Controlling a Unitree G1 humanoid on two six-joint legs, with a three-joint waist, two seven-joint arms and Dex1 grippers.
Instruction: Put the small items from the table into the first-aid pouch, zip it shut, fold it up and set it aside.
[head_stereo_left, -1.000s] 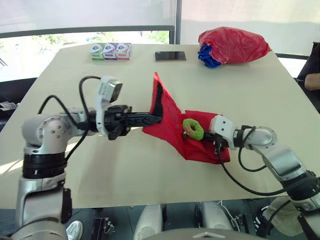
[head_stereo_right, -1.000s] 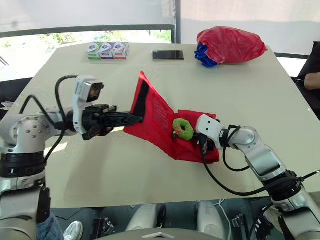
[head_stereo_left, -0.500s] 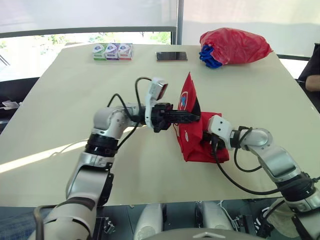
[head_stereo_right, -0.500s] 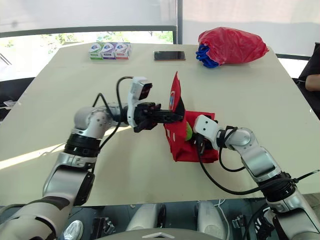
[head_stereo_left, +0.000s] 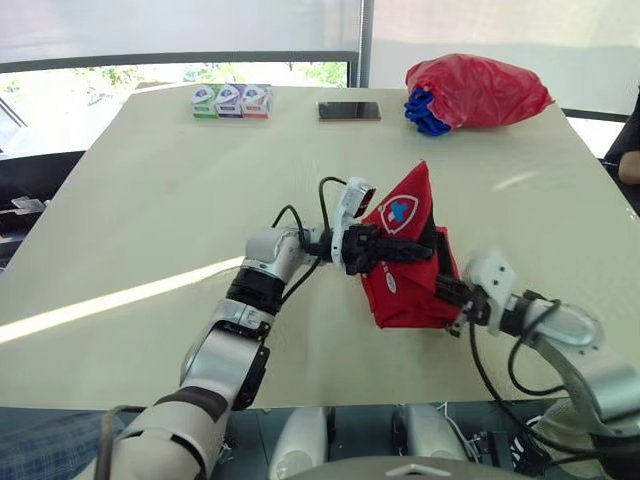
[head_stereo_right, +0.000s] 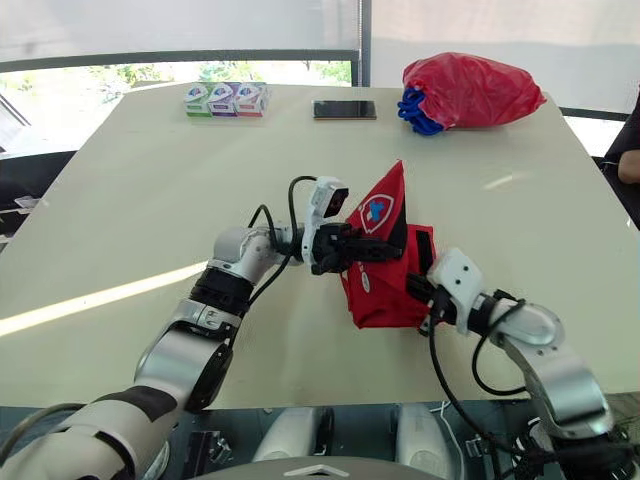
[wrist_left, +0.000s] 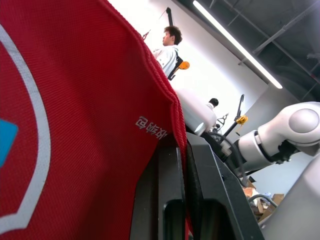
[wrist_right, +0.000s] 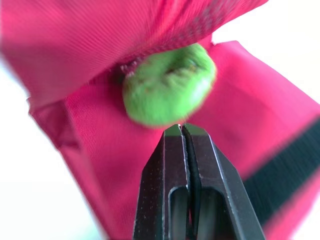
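The red first-aid pouch (head_stereo_left: 405, 295) lies right of the table's middle. Its flap with the white and blue emblem (head_stereo_left: 400, 210) stands tilted over the pouch body. My left gripper (head_stereo_left: 415, 250) is shut on the flap's edge; in the left wrist view the red fabric (wrist_left: 100, 115) runs between the black fingers (wrist_left: 170, 180). My right gripper (head_stereo_left: 445, 288) is at the pouch's right side, shut with nothing between its fingers (wrist_right: 172, 165). Just past its tips, a green ring (wrist_right: 167, 92) lies on the pouch, partly under the flap.
At the far edge of the table are three small boxes (head_stereo_left: 231, 101), a dark phone (head_stereo_left: 349, 110) and a red plastic bag with something blue in it (head_stereo_left: 478, 90). A person's arm (head_stereo_left: 630, 165) is at the right edge. A person (wrist_left: 167, 47) stands in the room behind.
My left gripper has carried the flap over to the right, covering the green ring. My right gripper has drawn back to the pouch's right edge.
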